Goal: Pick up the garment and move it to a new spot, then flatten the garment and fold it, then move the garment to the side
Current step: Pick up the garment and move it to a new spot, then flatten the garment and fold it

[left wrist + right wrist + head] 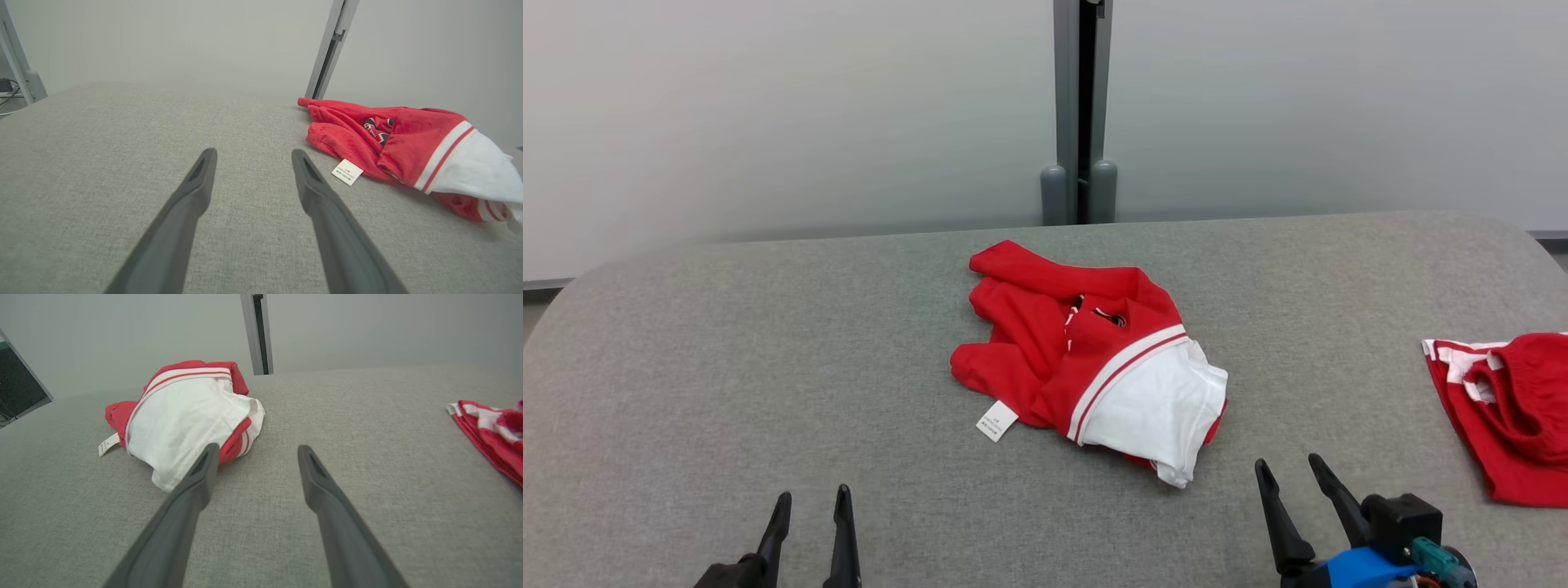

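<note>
Left hand (814,492) and right hand (1287,461) at the near edge, both with fingers parted, holding nothing. Grey woven-cloth counter (768,343). Garment (1078,351) lies mid-counter in a crumpled heap, long axis diagonal. Its smooth white end with red-white stripe band points near-right toward the right hand, its red fleecy end far-left. White care tag (996,420) sticks out near-left. Second red-white garment (1511,408) at the right edge, well apart. Grey post (1081,106) behind.

Seen from the head and both wrists.
Looks forward and down from the head, farther off; skims low and close over the grey woven tabletop (768,367) from each wrist; shares the crumpled red-and-white fabric garment (1086,359), beyond and right of the left fingers (198,183), beyond and left of the right fingers (200,477).
</note>
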